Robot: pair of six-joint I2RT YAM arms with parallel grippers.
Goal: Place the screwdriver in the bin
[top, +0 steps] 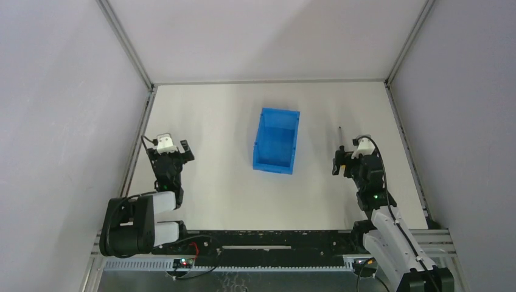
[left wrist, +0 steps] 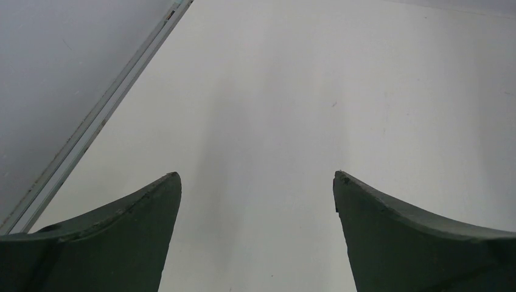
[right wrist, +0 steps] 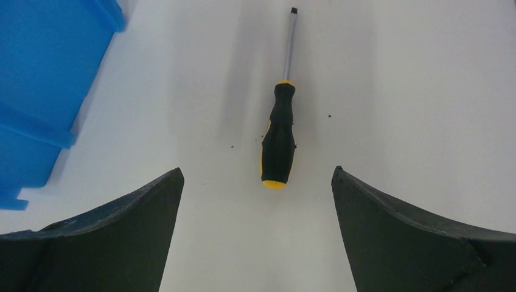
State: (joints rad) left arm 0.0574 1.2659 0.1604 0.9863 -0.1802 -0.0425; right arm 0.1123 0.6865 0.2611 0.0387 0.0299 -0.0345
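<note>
The screwdriver [right wrist: 278, 143] lies flat on the white table, its black handle with the yellow end towards my right gripper [right wrist: 257, 176] and its thin shaft pointing away. My right gripper is open and empty, with the handle end just ahead of the gap between its fingers. In the top view the shaft [top: 340, 135] shows beyond the right gripper [top: 347, 157], and the handle's yellow end shows at its fingers. The blue bin [top: 277, 141] stands open and empty at mid-table, left of the screwdriver, and its corner shows in the right wrist view [right wrist: 42, 79]. My left gripper [left wrist: 257, 176] is open and empty over bare table at the left [top: 170, 155].
Grey walls with metal frame rails enclose the table; one rail [left wrist: 97, 115] runs close on the left of my left gripper. White tabletop [top: 213, 176] lies between the two arms and in front of the bin.
</note>
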